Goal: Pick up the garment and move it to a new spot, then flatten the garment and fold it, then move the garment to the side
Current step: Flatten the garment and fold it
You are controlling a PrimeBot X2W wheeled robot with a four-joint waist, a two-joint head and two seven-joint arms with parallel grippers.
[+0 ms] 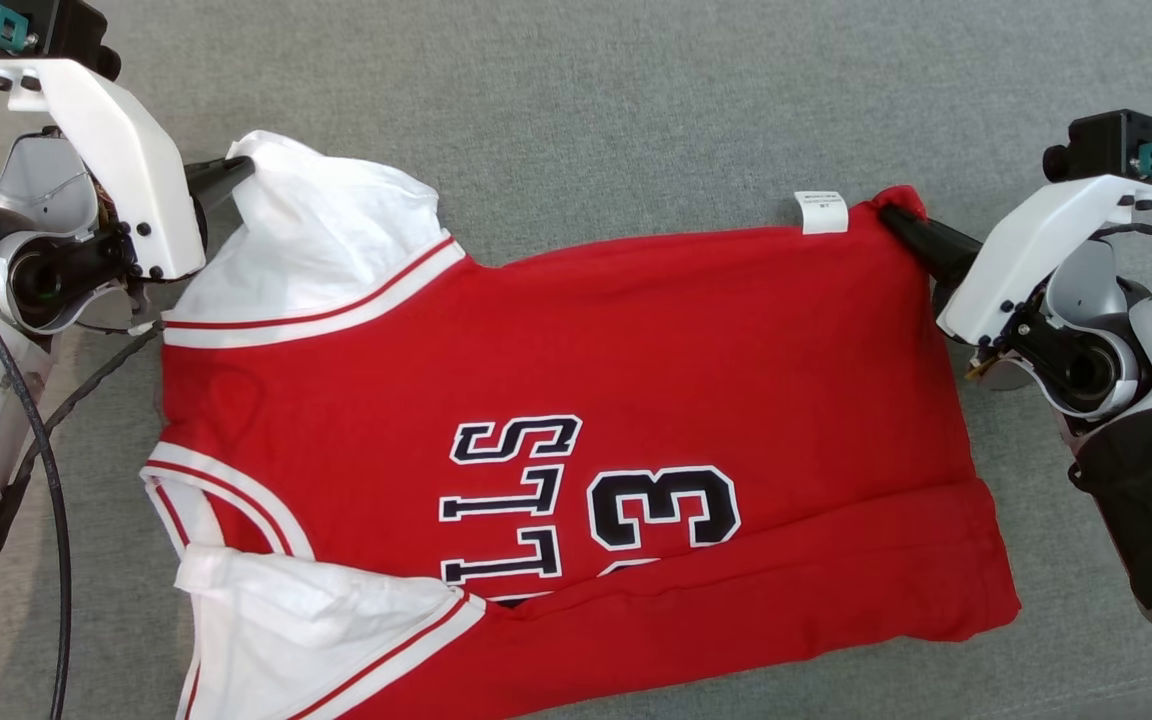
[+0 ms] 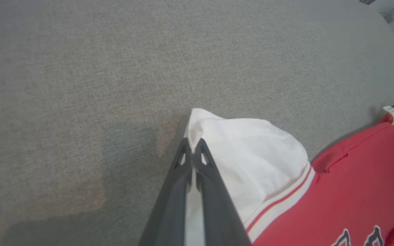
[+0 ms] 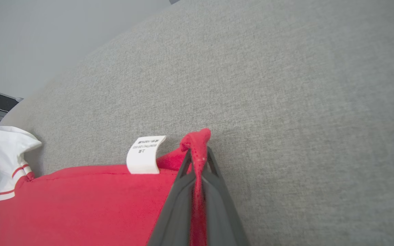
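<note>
garment [image 1: 576, 380]: red jersey, white-sleeved, black numerals | left jaws: clamped on far-left sleeve [image 1: 316, 230] | right jaws: clamped on far-right hem corner [image 1: 901, 205]

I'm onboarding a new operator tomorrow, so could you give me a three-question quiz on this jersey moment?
1. True or false: the left end effector is shut on the jersey's white sleeve.
2. What does the right end effector pinch? A) the printed number B) a red corner of the jersey C) nothing
3. Fill in: the white care label lies nearest the ____ end effector.

Key: 1 true; 2 B; 3 right.
</note>
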